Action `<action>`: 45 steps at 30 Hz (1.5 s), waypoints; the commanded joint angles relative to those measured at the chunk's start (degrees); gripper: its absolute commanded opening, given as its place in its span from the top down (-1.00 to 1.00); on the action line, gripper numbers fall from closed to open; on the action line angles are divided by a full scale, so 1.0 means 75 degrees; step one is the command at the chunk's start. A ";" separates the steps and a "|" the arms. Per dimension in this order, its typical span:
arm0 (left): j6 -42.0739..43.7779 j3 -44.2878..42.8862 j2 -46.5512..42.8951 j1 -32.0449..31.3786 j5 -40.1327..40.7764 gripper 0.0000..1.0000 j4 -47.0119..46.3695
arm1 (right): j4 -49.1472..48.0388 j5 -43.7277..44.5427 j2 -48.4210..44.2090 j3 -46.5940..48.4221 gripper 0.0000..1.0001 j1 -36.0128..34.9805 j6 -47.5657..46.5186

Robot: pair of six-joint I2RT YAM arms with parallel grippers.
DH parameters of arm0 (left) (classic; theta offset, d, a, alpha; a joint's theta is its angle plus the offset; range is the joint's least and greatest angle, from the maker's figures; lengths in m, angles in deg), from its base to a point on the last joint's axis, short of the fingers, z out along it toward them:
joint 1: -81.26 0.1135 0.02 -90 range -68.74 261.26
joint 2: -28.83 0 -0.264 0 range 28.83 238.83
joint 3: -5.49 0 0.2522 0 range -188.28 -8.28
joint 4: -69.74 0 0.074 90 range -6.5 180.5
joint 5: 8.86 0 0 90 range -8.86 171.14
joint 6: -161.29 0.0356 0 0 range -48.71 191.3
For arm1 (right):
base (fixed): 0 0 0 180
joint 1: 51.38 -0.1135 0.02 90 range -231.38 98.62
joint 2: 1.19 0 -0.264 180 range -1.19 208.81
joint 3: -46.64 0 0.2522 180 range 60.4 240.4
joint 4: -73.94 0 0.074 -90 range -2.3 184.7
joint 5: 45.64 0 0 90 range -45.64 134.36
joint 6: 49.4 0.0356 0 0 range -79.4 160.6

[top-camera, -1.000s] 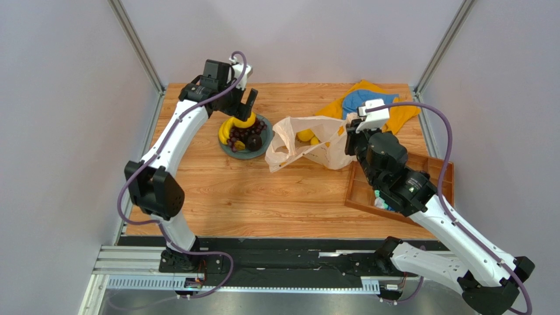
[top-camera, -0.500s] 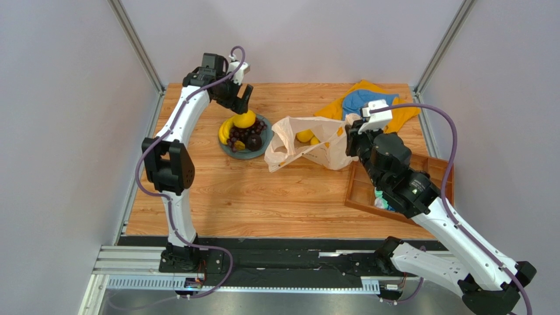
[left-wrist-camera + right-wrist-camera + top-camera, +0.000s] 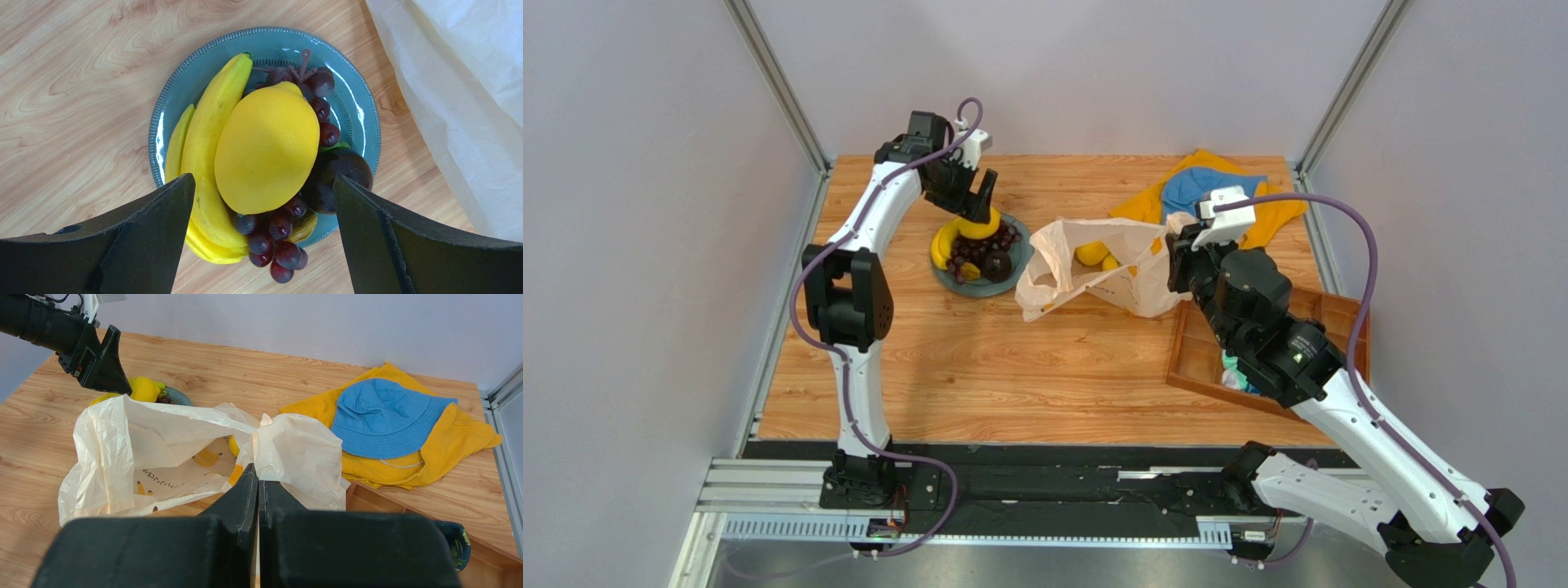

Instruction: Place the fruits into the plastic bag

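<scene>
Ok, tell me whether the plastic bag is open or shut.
Open. The right gripper pinches the plastic bag by its rim and holds it up. Its mouth gapes on the side of the plate, and yellow fruits show inside.

Top cam overhead; L wrist close above plate (image 3: 353, 104), R wrist behind bag (image 3: 153, 438).

The right gripper (image 3: 258, 473) has its jaws pressed together on a fold at the upper rim of the plastic bag (image 3: 153, 453). The bag hangs from the gripper with its mouth gaping toward the camera. A yellow fruit (image 3: 234, 446) shows inside. Beyond the bag, the left gripper (image 3: 113, 376) hangs just above a lemon (image 3: 142, 389), with a sliver of plate (image 3: 178, 396) beside it. To the right, a blue hat (image 3: 383, 416) rests on a yellow cloth (image 3: 454, 438).
</scene>
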 commanded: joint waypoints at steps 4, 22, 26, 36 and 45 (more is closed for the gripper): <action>-0.0165 -0.0320 0.0240 -0.0026 -0.0311 -0.78 -0.0029 | -0.0184 -0.0066 -0.0027 0.0033 1.00 0.0036 0.0080; -0.0294 -0.0285 0.0486 -0.0120 -0.0159 -0.53 -0.0017 | -0.0219 -0.0055 -0.0027 0.0009 1.00 0.0047 0.0080; -0.0306 -0.0285 0.0451 -0.0120 -0.0194 -0.25 -0.0029 | -0.0231 -0.0055 -0.0051 -0.0014 1.00 0.0047 0.0080; -0.0493 -0.0145 -0.0146 -0.0132 -0.0710 0.14 -0.0158 | -0.0243 -0.0020 -0.0062 -0.0026 1.00 0.0047 0.0068; -0.1067 0.0687 -0.1961 -0.0132 -0.0651 0.20 -0.0860 | -0.0266 -0.0102 -0.0039 -0.0014 1.00 0.0047 0.0104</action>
